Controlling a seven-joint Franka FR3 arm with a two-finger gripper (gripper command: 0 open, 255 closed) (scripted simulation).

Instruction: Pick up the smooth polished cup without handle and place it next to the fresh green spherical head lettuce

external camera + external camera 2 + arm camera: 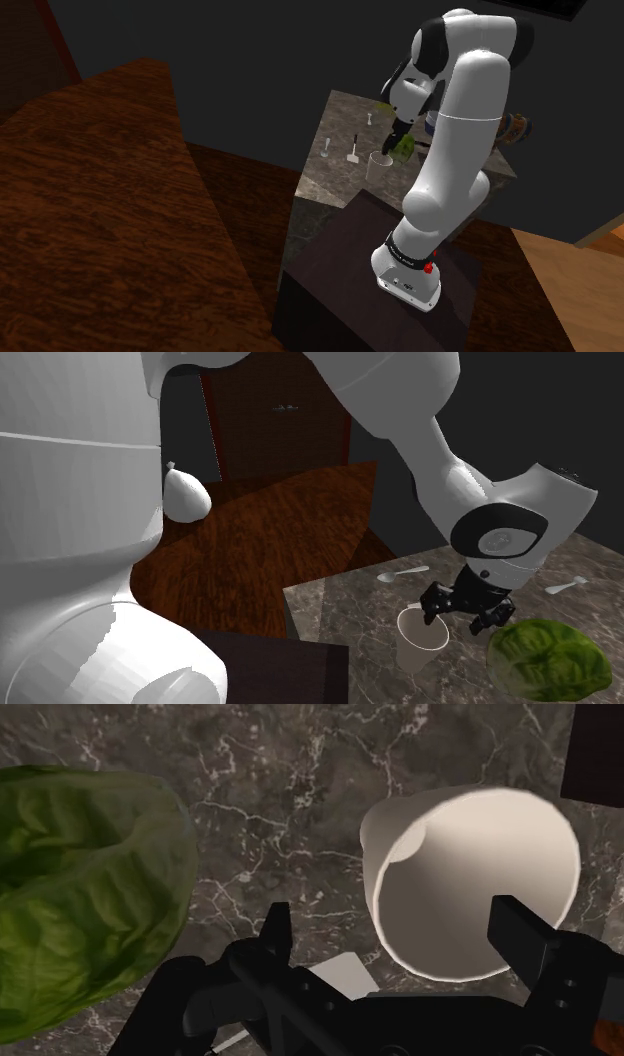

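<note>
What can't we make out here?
Lettuce: bottom edge cuts it in the second exterior view; gripper covers part in the shoulder view.
Cup, in part: behind the gripper in the wrist view.
Brown thing past the arm: shoulder view, arm hides most.

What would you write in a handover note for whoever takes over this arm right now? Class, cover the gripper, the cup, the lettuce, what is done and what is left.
Gripper: open, holding nothing, poised over the cup's rim.
Cup: pale, no handle, upright on the marble table.
Lettuce: green head on the same table, close beside the cup, with a strip of bare marble between them.
Done: the cup already stands next to the lettuce.
Left: probably only lifting the arm clear without knocking the cup.
</note>
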